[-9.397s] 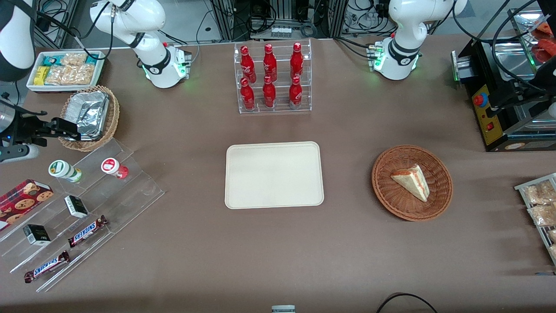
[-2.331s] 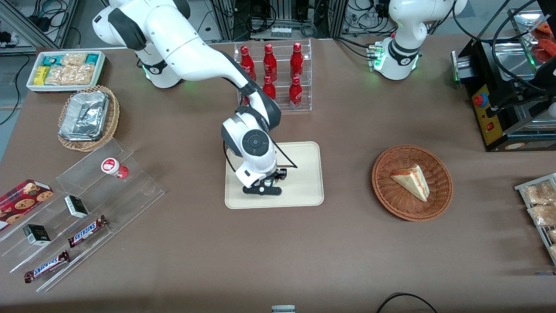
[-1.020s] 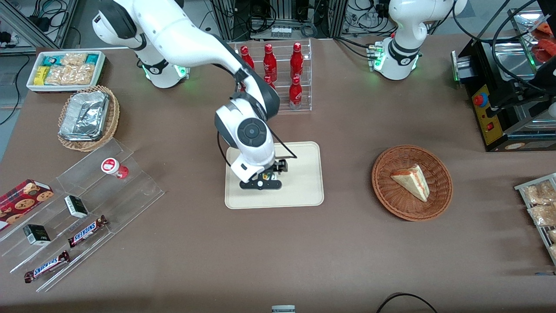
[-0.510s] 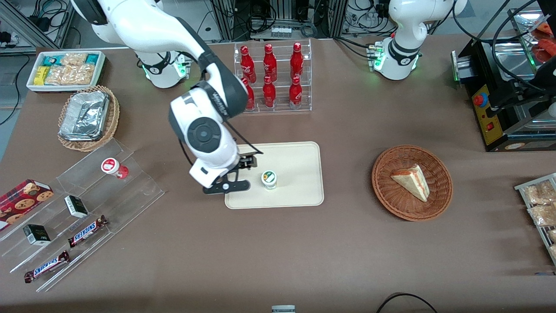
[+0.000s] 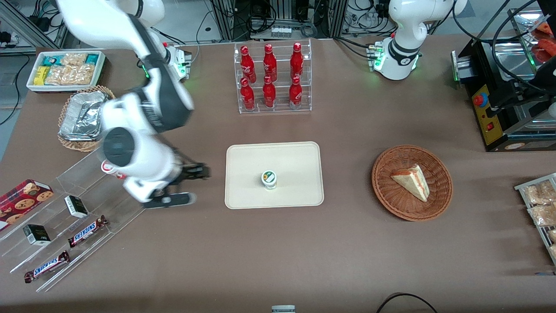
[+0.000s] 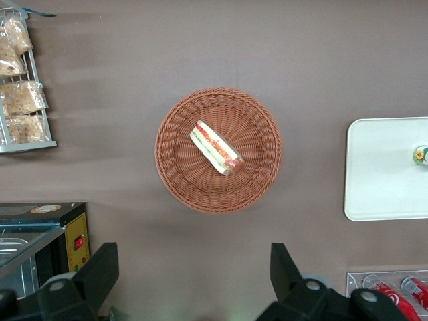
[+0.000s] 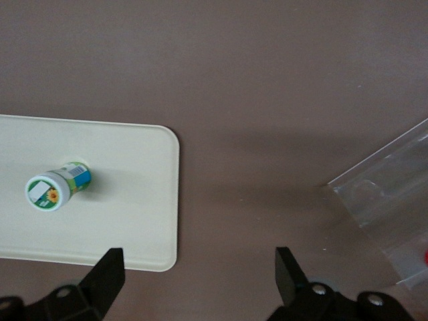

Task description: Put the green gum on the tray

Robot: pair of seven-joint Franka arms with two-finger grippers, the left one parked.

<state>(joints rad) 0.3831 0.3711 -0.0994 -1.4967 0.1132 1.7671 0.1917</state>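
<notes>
The green gum (image 5: 269,179) stands upright on the cream tray (image 5: 295,158), on the half nearer the front camera. It also shows in the right wrist view (image 7: 57,186), lid up, on the tray (image 7: 127,221), and in the left wrist view (image 6: 420,155). My right gripper (image 5: 182,186) is open and empty. It hangs over bare table between the tray and the clear stepped shelf (image 5: 87,204), toward the working arm's end. In the right wrist view the gripper (image 7: 198,269) has its fingers spread wide with nothing between them.
The shelf holds a red gum canister (image 5: 109,169), partly covered by my arm, small dark boxes and Snickers bars (image 5: 88,231). A rack of red bottles (image 5: 271,78) stands farther from the front camera than the tray. A wicker basket with a sandwich (image 5: 412,182) lies toward the parked arm's end.
My gripper has let go of the green gum on the tray, risen and swung away toward the working arm's end. The gum stays standing on the tray.
</notes>
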